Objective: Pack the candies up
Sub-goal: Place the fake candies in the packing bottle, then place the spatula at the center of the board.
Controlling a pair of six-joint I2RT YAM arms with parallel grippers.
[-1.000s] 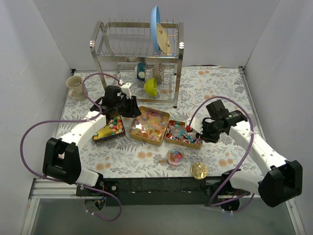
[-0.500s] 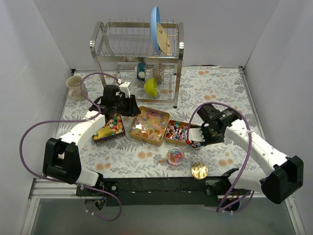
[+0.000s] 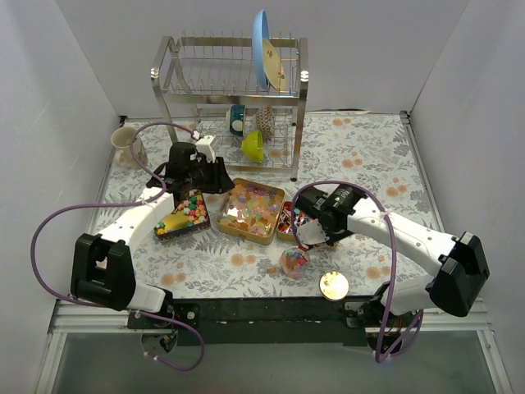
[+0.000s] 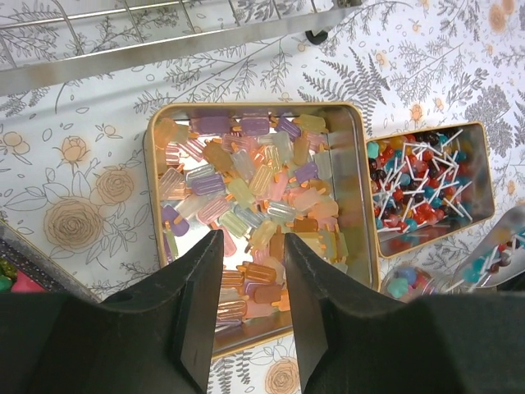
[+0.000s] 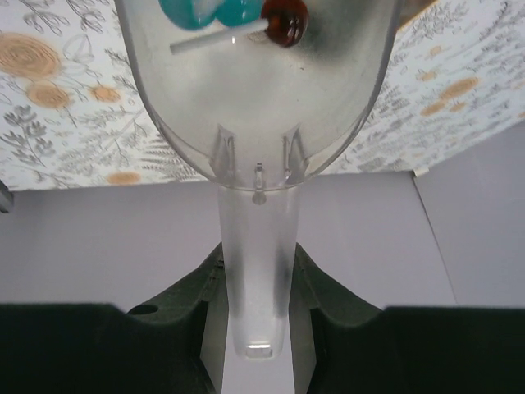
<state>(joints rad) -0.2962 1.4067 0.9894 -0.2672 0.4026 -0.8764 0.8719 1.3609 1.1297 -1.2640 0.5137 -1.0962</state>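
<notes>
Three open containers hold the candies: a dark tray of bright multicoloured pieces, a gold middle tin of translucent popsicle-shaped pieces, and a right tin of small lollipops. A small round clear jar with a few candies stands in front of the tins. My left gripper is open and empty and hovers over the middle tin. My right gripper is shut on the handle of a clear plastic scoop. The scoop holds two teal lollipops and a dark red one just above the jar.
A round gold lid lies near the front edge, right of the jar. A metal dish rack at the back holds a blue plate and a yellow-green bowl. A cream mug stands at the back left.
My right arm has risen a little and turned the scoop. My left arm has barely moved.
</notes>
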